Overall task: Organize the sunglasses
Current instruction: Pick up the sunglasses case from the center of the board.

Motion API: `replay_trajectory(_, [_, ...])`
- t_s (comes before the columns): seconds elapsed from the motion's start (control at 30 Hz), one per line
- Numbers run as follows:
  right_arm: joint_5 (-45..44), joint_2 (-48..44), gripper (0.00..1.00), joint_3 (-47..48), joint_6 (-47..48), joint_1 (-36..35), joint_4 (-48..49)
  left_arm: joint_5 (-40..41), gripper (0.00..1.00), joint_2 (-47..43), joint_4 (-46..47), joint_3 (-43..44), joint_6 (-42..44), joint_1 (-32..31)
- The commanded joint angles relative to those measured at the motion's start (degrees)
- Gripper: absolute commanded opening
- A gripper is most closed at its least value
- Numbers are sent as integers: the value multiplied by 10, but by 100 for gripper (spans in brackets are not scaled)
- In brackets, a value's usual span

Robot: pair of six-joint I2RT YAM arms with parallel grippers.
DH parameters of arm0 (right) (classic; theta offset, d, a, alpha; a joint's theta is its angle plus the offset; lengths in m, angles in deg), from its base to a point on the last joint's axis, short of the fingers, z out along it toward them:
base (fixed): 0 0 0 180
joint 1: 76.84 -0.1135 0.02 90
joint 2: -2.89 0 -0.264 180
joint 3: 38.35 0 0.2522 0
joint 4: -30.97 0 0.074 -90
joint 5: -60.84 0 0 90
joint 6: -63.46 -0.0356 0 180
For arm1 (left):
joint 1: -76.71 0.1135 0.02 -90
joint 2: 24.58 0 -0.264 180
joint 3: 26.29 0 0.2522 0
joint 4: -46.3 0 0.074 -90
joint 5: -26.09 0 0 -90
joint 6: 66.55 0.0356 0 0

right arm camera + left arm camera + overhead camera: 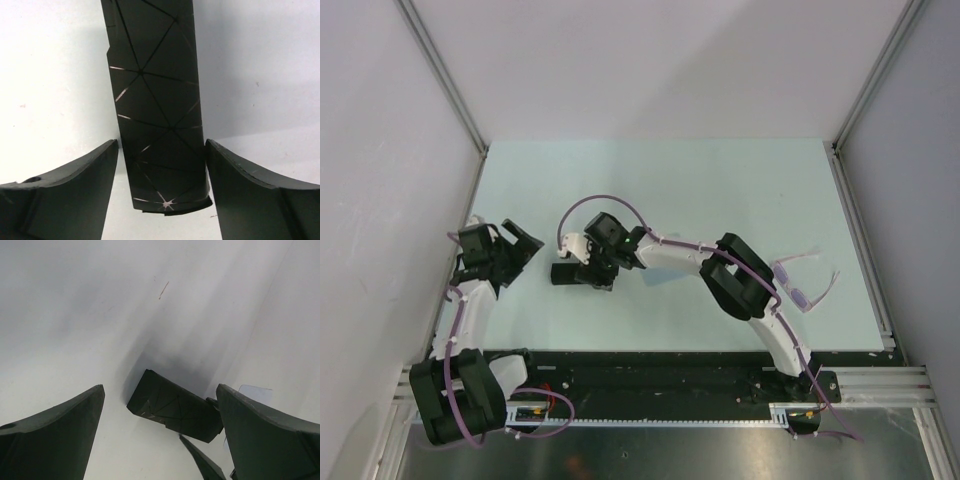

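**Black case between the jaws, pink sunglasses off to the side**

Black and faceted, the oblong case point(160, 115) lies near the middle of the pale table point(720, 190). The right arm reaches across to its near end. The right gripper point(161, 145) straddles the case with its jaws spread. The finger on one side looks to be at the case wall, while a thin strip of table shows on the other, so the jaws are not clamped on it. Straddling the narrow width is probably meant to give a firm hold for steadying or opening the case.

The left gripper point(160, 387) hovers just beside the case's other end, fingers wide apart and holding nothing. It points toward the case, likely so that it can help with the lid.

The sunglasses point(802, 292) lie flat near the table's right edge, close by the right arm's elbow and well apart from both grippers and the case. They are untouched, so the task seems to be at an early step. The case probably has to be readied before the thin frame is picked up.
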Motion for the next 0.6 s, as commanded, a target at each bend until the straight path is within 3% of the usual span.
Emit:
replay_trajectory(0.0, [-21,17,69,2,-11,4,-3,-5,100,-10,3,-6,4,6])
replay_trajectory(0.03, [-25,17,57,2,-16,4,-3,-11,100,-11,3,-6,12,6])
replay_trajectory(0.1, [-24,17,42,10,-30,6,-15,-8,100,-17,3,-6,18,6])
replay_trajectory(0.23, [-27,11,25,12,-50,10,-24,3,100,-29,3,-2,29,6])
replay_trajectory(0.37, [-9,0,19,11,-101,30,-36,-25,100,-25,3,1,29,6])
replay_trajectory(0.57, [-13,-59,17,-50,-177,59,30,-116,100,-21,21,-17,29,6])
